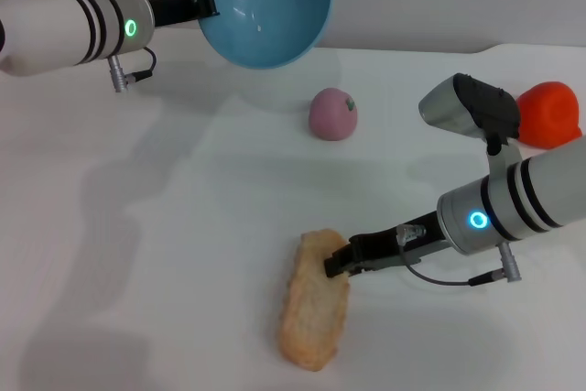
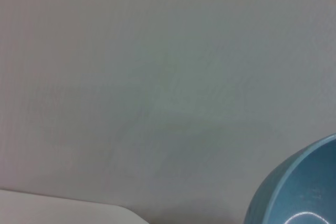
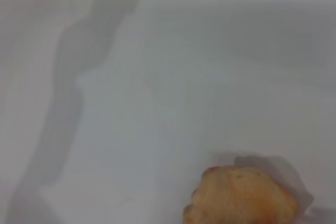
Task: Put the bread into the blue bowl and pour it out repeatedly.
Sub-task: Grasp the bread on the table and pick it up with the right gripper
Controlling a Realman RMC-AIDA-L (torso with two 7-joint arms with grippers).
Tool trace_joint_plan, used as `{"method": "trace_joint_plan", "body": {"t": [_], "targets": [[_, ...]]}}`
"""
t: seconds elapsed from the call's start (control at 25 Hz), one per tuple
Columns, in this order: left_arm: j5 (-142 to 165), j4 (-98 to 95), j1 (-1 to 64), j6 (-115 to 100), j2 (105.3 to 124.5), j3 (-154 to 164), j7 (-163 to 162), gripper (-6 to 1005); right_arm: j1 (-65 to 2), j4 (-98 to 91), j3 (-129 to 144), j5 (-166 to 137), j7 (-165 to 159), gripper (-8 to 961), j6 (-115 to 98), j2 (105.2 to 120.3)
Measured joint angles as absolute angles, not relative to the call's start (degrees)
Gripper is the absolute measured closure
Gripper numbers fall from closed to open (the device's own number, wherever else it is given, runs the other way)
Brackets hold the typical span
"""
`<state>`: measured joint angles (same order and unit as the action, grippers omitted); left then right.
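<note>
The bread (image 1: 314, 304), a long tan loaf with a rough crust, lies on the white table (image 1: 183, 254), its long axis running near-to-far, tipped slightly right. The right gripper (image 1: 335, 264) is at its far end, still part open. The left gripper (image 1: 207, 3) grips the smooth, glossy blue bowl (image 1: 265, 2) by its rim, holding it tilted above the table's far side.

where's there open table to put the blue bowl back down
Widest bare stretch: table left of the bread, below the lifted blue bowl in the left gripper. Crowded on the right: right gripper at the bread, pink ball, orange toy.
</note>
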<state>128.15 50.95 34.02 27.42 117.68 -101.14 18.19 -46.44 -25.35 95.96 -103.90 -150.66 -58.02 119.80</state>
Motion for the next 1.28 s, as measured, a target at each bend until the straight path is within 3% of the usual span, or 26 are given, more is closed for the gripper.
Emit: {"method": "trace_joint_plan", "body": {"t": [0.24, 0.68, 0.84, 1.28], "targets": [[128.15, 51.17, 33.74, 27.65, 117.65, -101.08, 18.19, 993, -45.50, -24.52, 95.98, -98.61, -145.97, 688, -57.84, 119.58], [128.14, 50.85, 33.75, 27.98, 117.59, -101.07, 18.19, 994, -44.48, -23.88, 96.05, -96.67, -144.73, 733, -58.17, 119.54], [128.14, 50.76, 33.74, 28.59, 117.53, -101.07, 18.19, 994, -44.26, -23.85, 96.18, -96.76, -144.71, 797, -58.72, 119.45], [128.14, 50.71, 33.04, 30.88, 117.35, -101.45, 18.45, 994, -37.68, -32.58, 94.34, -96.98, -144.49, 865, -62.41, 118.45]]}}
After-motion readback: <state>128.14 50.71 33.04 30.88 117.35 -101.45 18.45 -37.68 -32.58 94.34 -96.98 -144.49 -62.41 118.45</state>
